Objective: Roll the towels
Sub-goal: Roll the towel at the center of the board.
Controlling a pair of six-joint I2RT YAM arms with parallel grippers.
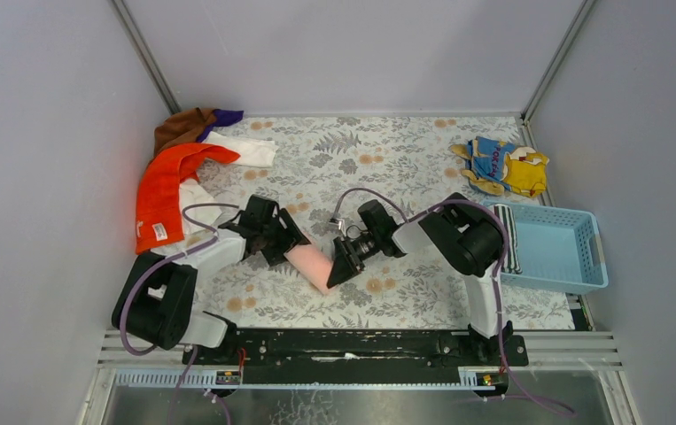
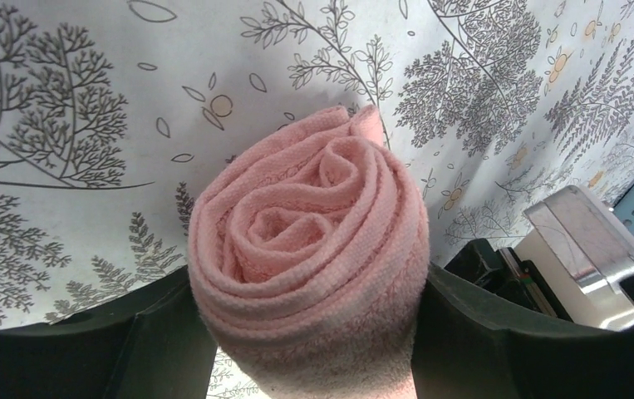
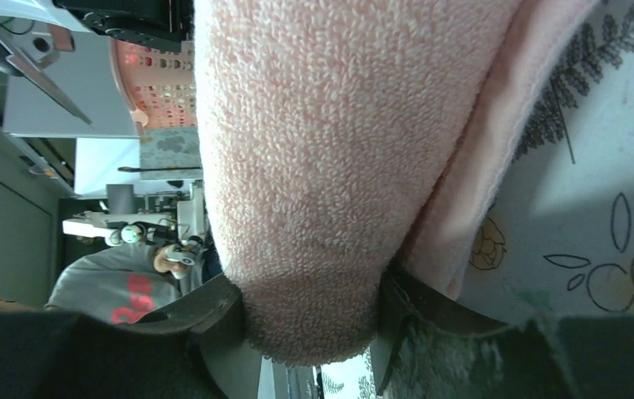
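The rolled pink terry hand towel (image 1: 314, 264) is lying on the floral-patterned surface (image 1: 387, 155), toward the middle of its near edge. The left end effector (image 1: 283, 246) and the right end effector (image 1: 343, 258) are each clamping one end, jaws part-way open around it. Being soft and springy, it is probably wanting a hold across the whole coil.

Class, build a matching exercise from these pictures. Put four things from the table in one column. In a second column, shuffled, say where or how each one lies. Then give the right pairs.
Column 1
1. pink towel
2. orange towel
3. striped towel
4. yellow-and-blue cloth

Column 2
A. inside the blue basket
B. at the far right corner of the table
C. rolled up, in the middle
D. unrolled, at the left edge

Pairs: 1-C, 2-D, 3-A, 4-B
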